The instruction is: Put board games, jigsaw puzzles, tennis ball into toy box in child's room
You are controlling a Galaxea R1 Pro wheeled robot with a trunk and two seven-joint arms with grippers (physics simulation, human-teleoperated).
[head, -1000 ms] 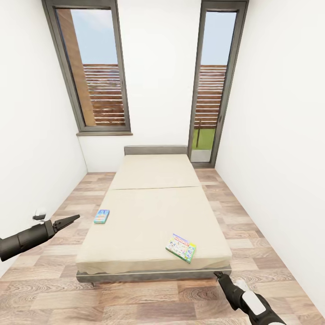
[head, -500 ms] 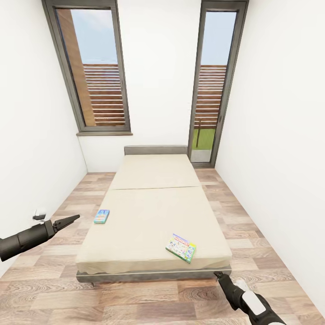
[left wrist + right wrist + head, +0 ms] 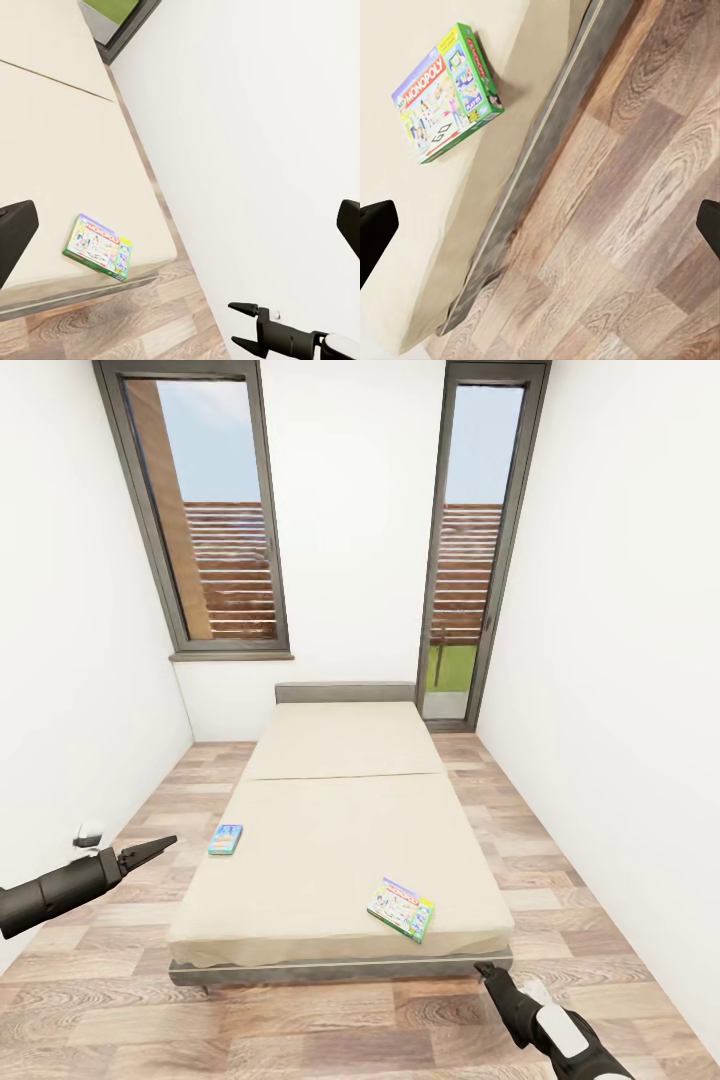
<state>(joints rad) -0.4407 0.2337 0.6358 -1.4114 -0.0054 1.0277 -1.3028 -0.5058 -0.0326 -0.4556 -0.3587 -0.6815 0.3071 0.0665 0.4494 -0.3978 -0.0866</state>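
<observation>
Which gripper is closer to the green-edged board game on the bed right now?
Right. The right gripper hangs just past the bed's foot edge, close to the green-edged board game. The left gripper sits off the bed's left side, nearer the blue board game.

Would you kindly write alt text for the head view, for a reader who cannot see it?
A beige bed fills a narrow white room, with a blue board game near its left edge and a green-edged Monopoly box near its foot. The left gripper and right gripper hang over the wood floor, touching nothing.
</observation>
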